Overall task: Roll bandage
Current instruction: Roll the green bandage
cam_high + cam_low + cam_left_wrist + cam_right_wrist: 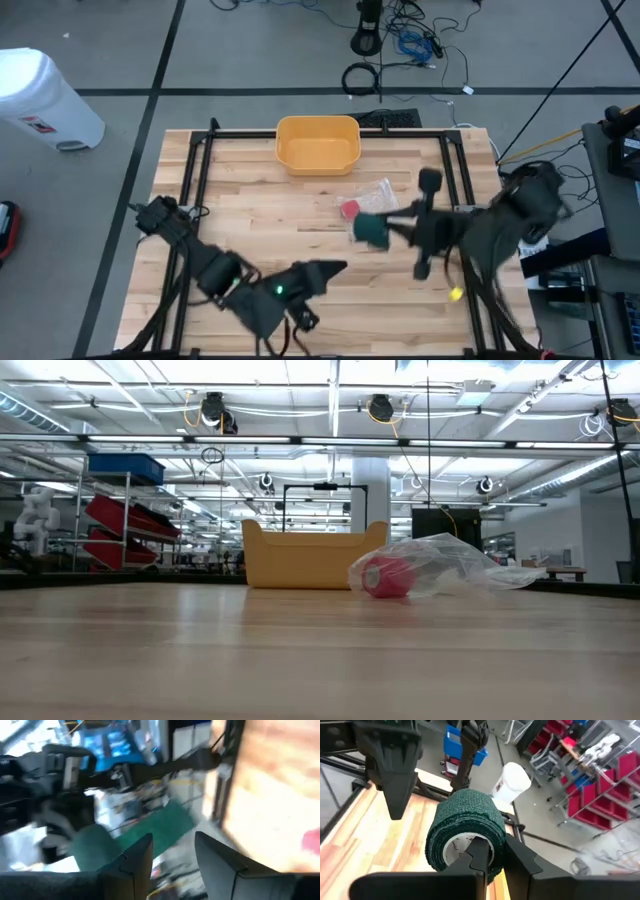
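A dark green bandage roll (465, 827) with a white core is held in the air by my right gripper (495, 845), above the table's right middle (372, 230). My left gripper (336, 267) hovers near the table's front middle. It points toward the roll, and its fingers (172, 840) are open with nothing between them. A red roll (385, 576) lies on the table inside a clear plastic bag (450, 565), just beyond the green roll. Neither gripper shows in the low view. My right gripper pinches the green roll's wall at its open end (492, 851), one finger (479, 851) inside the white core and the other (517, 855) outside. The fingers come from the table's right side, slanting a little down. The roll is lifted clear of the table.
A yellow bin (318, 143) stands at the far middle of the table. A black frame (200, 160) runs along the table's far edge and both sides. A small yellow object (455, 293) hangs on my right arm's cable. A white can (40, 98) stands on the floor, off the table's far left.
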### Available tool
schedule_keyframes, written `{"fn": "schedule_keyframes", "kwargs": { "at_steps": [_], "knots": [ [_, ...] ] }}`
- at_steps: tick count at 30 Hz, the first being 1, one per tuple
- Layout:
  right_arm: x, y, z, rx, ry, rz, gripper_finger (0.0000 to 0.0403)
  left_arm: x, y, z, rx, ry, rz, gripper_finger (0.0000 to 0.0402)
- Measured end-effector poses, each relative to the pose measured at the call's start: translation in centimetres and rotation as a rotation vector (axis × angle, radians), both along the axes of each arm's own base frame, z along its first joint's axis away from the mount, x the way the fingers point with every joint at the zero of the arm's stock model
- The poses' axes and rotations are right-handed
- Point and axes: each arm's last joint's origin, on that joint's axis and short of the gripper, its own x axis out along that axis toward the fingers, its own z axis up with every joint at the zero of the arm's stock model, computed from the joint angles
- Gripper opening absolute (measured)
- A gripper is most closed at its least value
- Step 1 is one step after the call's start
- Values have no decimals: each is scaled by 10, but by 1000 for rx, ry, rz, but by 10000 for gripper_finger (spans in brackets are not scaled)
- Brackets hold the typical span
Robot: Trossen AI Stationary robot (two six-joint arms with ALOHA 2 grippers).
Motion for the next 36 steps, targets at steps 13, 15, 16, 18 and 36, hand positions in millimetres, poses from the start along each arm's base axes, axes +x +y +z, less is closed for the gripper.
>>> {"fn": "schedule_keyframes", "kwargs": {
  "at_steps": [13,15,16,18,36],
  "knots": [
    [-5,-58,12,22,44,13,34,21,83,-8,-282,171,40,146],
    [1,-63,6,28,71,2,34,23,89,-10,-333,205,16,139],
    [5,-65,1,27,90,-3,34,24,91,-11,-356,214,2,134],
    [14,-70,-10,27,134,-10,34,25,94,-12,-375,235,-22,123],
    [10,-162,-98,157,-77,119,34,33,101,-73,-583,337,200,68]
  ]
}}
